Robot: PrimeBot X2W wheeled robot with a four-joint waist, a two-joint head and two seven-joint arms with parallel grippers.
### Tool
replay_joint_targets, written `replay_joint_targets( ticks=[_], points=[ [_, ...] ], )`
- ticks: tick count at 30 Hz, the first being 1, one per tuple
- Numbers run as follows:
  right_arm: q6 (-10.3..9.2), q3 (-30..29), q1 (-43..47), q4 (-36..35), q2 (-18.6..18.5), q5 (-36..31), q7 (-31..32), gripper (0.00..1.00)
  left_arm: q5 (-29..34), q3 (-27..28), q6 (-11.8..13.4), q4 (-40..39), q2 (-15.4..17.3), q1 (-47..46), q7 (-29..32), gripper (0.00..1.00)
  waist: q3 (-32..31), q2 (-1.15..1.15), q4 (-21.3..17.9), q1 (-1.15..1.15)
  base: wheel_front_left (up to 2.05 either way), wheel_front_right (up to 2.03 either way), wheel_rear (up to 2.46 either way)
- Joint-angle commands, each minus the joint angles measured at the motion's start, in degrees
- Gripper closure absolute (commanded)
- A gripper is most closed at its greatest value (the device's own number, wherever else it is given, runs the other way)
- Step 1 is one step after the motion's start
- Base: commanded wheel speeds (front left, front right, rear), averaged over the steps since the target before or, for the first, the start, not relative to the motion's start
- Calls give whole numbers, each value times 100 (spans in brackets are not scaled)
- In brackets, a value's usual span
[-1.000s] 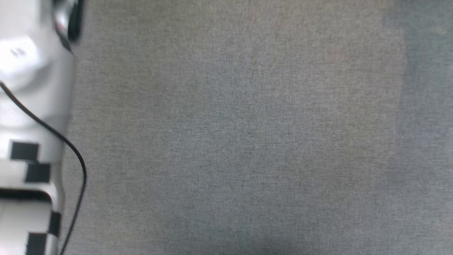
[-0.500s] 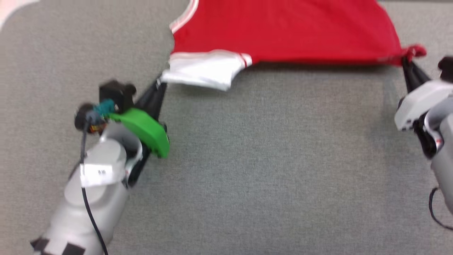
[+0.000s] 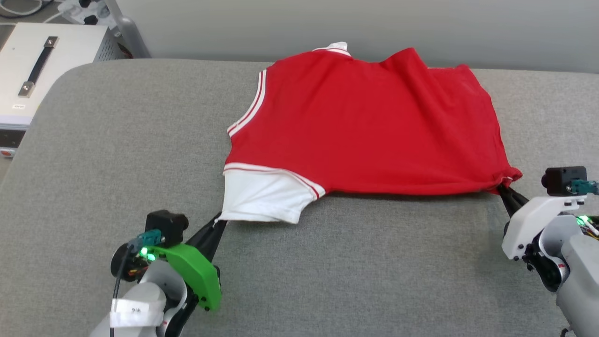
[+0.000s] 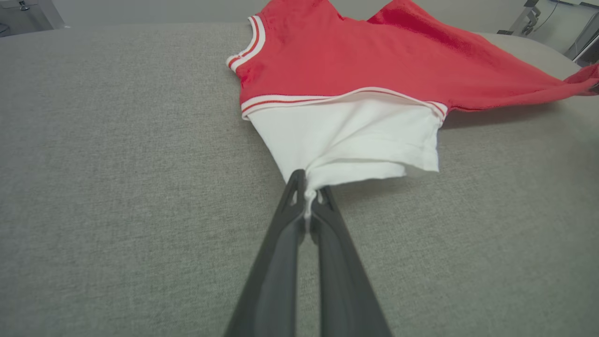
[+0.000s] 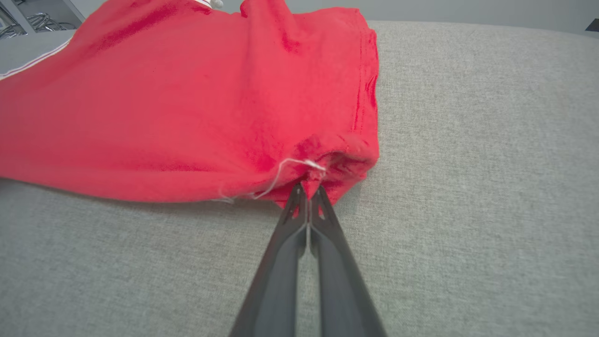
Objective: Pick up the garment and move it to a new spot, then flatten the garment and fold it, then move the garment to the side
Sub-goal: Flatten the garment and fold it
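The garment [image 3: 369, 126] is a red jersey with a white sleeve and striped trim, spread sideways on the grey padded table [image 3: 117, 140]. My left gripper [image 3: 219, 223] is shut on the white sleeve's hem, which the left wrist view shows pinched between my left gripper [image 4: 307, 186] fingers under the garment [image 4: 374, 61]. My right gripper [image 3: 504, 189] is shut on the red hem corner at the right. In the right wrist view my right gripper [image 5: 308, 193] pinches that corner of the garment [image 5: 164, 103], where a loose white thread hangs. No numbers show on the upward side.
A white box with a black handle [image 3: 42, 70] stands beyond the table's left corner. A pale wall runs behind the table's far edge [image 3: 187, 61]. Grey table surface stretches left of the garment and in front of it between both arms.
The head camera has tilted up from bare table to the whole garment. Both grippers stay shut on the sleeve and the hem corner.
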Motion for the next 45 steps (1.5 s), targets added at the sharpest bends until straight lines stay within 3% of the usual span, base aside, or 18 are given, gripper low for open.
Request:
replay_joint_targets(
  ticks=[1, 19, 29, 36, 45],
  points=[
    [-46, 8, 168, -85, -97, 147, 58, 100, -55, -35, -15, -97, 119, 219, 61, 100, -254, 0, -12, 1, 0, 0, 0],
    [-46, -120, 1866, -1325, -612, 1268, 1199, 100, -501, -389, 46, -1747, 1017, 1903, 1080, 100, -904, 0, -61, 1, 0, 0, 0],
    [-46, -737, 3045, -2401, -914, 1384, 1663, 100, -981, -621, 67, -2799, 1482, 2684, 1824, 100, -1007, 0, -61, 1, 0, 0, 0],
    [-46, -1504, 3694, -3294, -763, 1147, 1830, 100, -1001, -484, 230, -3266, 1498, 2678, 1727, 100, -920, 0, -82, 1, 0, 0, 0],
    [-46, -2340, 3703, -4166, -302, 555, 2351, 100, -775, -136, 370, -3325, 1367, 1998, 1397, 100, -563, 0, -112, 1, 0, 0, 0]
  ],
)
